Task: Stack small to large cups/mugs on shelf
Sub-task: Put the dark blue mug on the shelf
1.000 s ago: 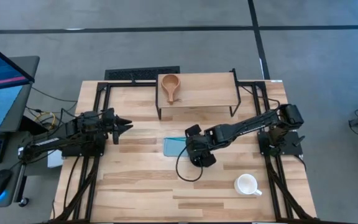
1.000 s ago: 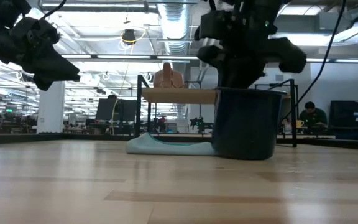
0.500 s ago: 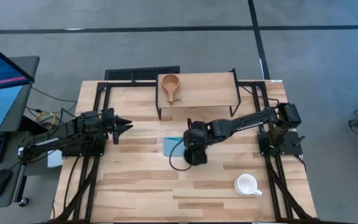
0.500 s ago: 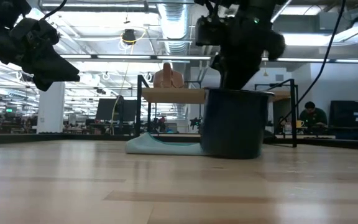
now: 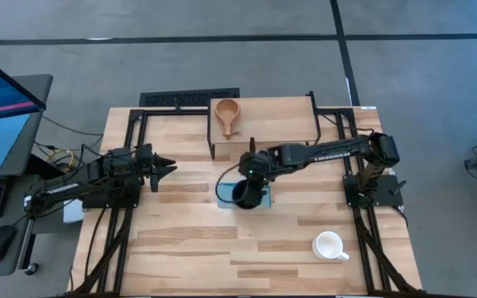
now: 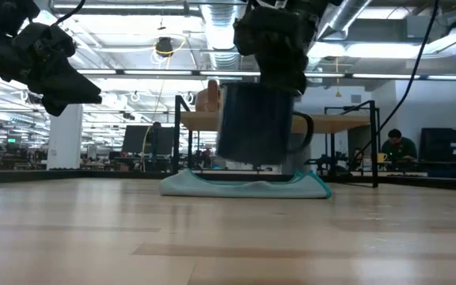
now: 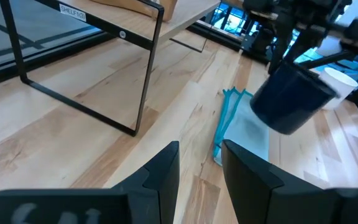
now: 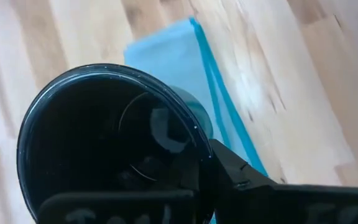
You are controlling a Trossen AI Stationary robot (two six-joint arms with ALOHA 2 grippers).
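My right gripper (image 5: pixel 252 174) is shut on the dark navy mug (image 6: pixel 256 127), which hangs in the air above the blue folded cloth (image 6: pixel 244 188) at mid-table. The mug also shows in the left wrist view (image 7: pixel 289 99). The small tan wooden cup (image 5: pixel 226 112) sits on its base on the shelf (image 5: pixel 276 120) near the left end, flat handle toward the near edge. The white mug (image 5: pixel 330 245) stands on the table near the right front. My left gripper (image 5: pixel 172 167) hovers open over the table's left side and touches nothing. My right gripper holds the navy mug by its rim (image 8: pixel 199 144), on the wall beside the handle, with one finger inside the mug and one finger (image 8: pixel 238 177) outside. It comes from above, slanting in from the table's right. The mug is lifted clear and slightly tilted, with its handle (image 6: pixel 304 131) toward the right.
The shelf's thin black legs (image 7: pixel 146 68) stand on the tabletop just beyond the cloth. Open wood lies between my left gripper and the cloth (image 5: pixel 224 194). People and desks show in the room behind the table.
My right gripper has moved toward the table's left and far edge and risen. The navy mug, which stood on the table right of the cloth, first slid left and is now lifted clear over the cloth and tipped a little. The cloth's right end is uncovered.
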